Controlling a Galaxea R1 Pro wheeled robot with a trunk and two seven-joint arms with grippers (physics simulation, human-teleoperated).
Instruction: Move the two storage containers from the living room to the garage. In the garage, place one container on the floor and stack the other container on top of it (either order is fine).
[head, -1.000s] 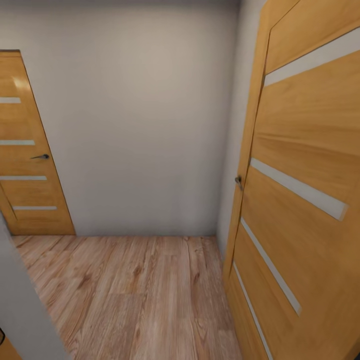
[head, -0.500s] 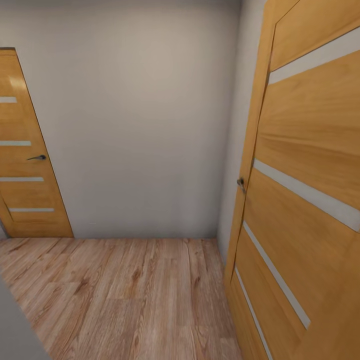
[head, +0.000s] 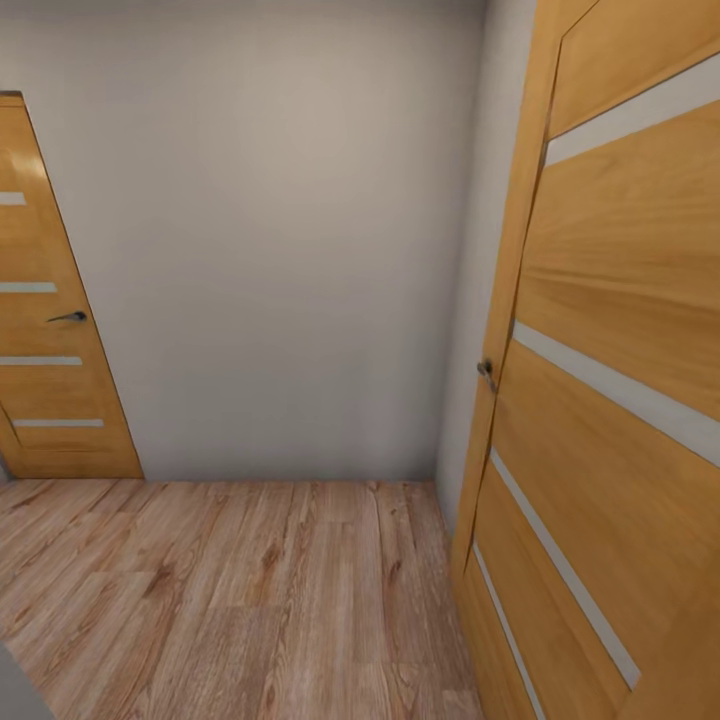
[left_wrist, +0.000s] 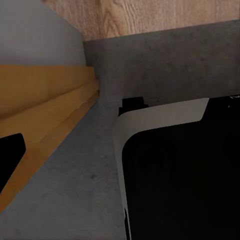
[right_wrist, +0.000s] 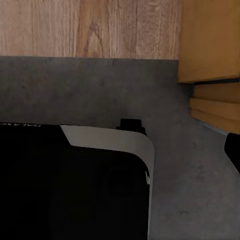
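Observation:
The two storage containers are out of view. In the left wrist view, rough dark-grey concrete floor (left_wrist: 75, 200) lies under my black, white-edged base (left_wrist: 180, 175), and light wood planks (left_wrist: 140, 15) begin just beyond it. One dark fingertip (left_wrist: 10, 155) of the left gripper shows at the picture's edge. In the right wrist view the same concrete (right_wrist: 190, 190) meets wood planks (right_wrist: 90, 25), and a dark fingertip (right_wrist: 234, 150) pokes in at the edge. Nothing shows between the fingers, and their spacing cannot be judged.
A plain grey wall (head: 280, 250) stands ahead across a light wood-plank floor (head: 250, 600). A closed wooden door (head: 50, 330) is at the far left. A big wooden door leaf (head: 600, 400) stands very close on the right. A grey wall corner (head: 15, 695) is at the lower left.
The whole head view has shifted, so the camera has moved. The grey wall corner at the lower left has slid almost out of the picture, and the left door sits further left.

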